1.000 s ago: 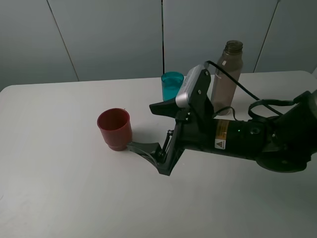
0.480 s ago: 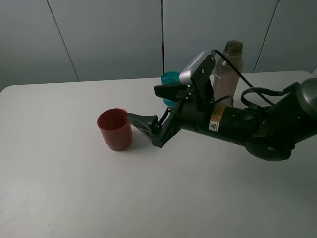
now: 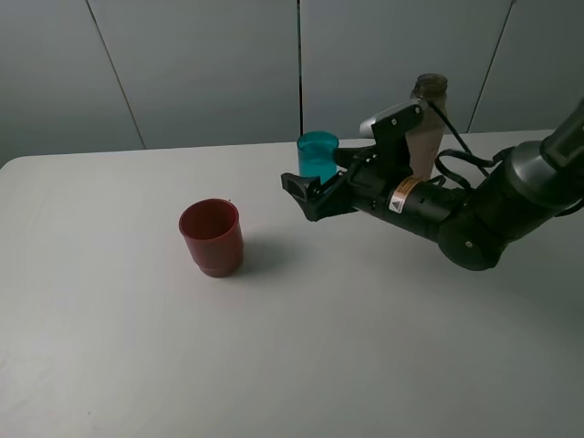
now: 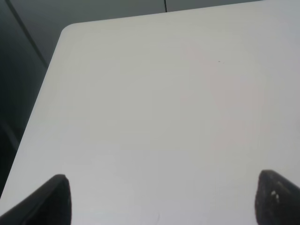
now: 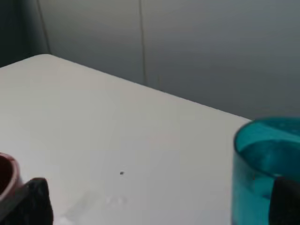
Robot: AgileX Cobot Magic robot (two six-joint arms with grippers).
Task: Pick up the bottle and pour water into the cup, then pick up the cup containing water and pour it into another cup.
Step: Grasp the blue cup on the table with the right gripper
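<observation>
The cup (image 3: 318, 153) is the blue-green one, and it stands on the table (image 3: 137, 365). The bottle (image 3: 427, 114) stands near the cup, to its right in the high view, partly behind my arm. The red cup (image 3: 212, 235) stands apart from the cup, nearer the front. My right pincer (image 3: 318, 181) is wide open and holds nothing, with one tip just beside the cup. I think I should grab the cup next. I should go slow, put a tip on each side, squeeze gently, and keep it straight up so nothing spills
</observation>
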